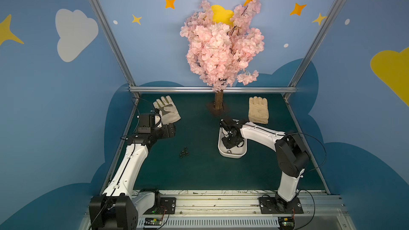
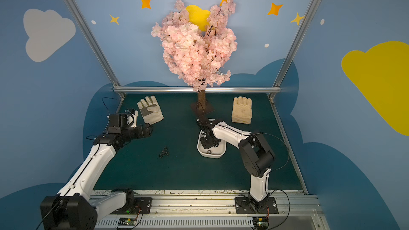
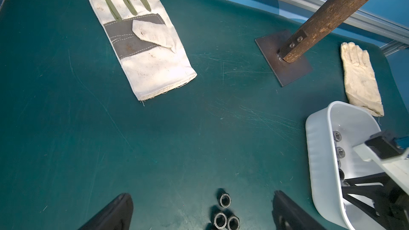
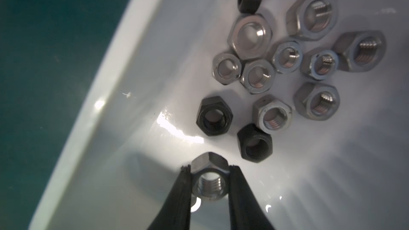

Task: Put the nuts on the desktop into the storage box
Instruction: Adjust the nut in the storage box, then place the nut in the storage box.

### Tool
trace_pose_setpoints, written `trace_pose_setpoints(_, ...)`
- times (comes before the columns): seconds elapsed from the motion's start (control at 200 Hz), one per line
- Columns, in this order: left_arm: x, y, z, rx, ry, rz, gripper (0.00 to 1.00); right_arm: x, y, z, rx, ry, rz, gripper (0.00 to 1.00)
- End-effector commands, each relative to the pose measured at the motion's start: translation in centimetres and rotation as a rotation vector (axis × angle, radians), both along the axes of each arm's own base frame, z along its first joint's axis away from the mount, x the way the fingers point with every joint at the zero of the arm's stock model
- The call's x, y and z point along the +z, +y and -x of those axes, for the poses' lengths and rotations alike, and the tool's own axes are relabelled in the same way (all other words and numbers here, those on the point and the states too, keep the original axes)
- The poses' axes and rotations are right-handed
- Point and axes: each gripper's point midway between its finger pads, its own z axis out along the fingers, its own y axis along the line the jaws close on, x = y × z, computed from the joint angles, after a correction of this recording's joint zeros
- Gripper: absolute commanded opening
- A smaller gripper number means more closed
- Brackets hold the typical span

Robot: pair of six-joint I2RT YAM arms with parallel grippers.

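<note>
the held nut is a shiny silver hexagon with a threaded bore, pinched flat to flat between the black fingers of the right gripper, just over the floor of the storage box. the right wrist view shows this grip most clearly. in both top views the arm's black wrist hides the fingertips and most of the box's inside, leaving a single bright nut visible at its near end.

beside the held nut, the nuts in the box lie loose on the glossy white floor. most are silver with threads catching the light, several are matt black, and many touch each other.

the loose nuts sit in a tight dark cluster on the green worktop, well apart from the box and on the left arm's side. the left wrist view shows three of them with hex outlines and round holes. the left gripper is spread wide and holds nothing.

farther back lie a patched glove and a knitted glove, one on each side of a pink blossom tree.
</note>
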Motion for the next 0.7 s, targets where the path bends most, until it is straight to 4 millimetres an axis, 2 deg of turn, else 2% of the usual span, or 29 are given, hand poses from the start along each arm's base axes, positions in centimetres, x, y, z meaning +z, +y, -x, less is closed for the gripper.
trace_pose_setpoints(0.0,0.1,-0.3,0.0,-0.01,-0.006,0.014,1.0,2.2,-0.5,-1.0,-0.011,-0.033,-0.01,0.21)
trace_pose_setpoints(0.19,0.0,-0.1,0.1,-0.003,-0.007,0.004,1.0,1.4,-0.1,-1.9,-0.009,-0.022,-0.003,0.21)
trace_pose_setpoints(0.476,-0.1,-0.2,0.1,-0.004,-0.001,0.008,1.0,2.4,3.5,-3.0,0.035,-0.037,-0.066,0.24)
trace_pose_setpoints(0.691,0.0,-0.1,0.1,-0.002,-0.003,0.003,1.0,0.8,5.0,-2.8,0.046,-0.001,-0.069,0.25)
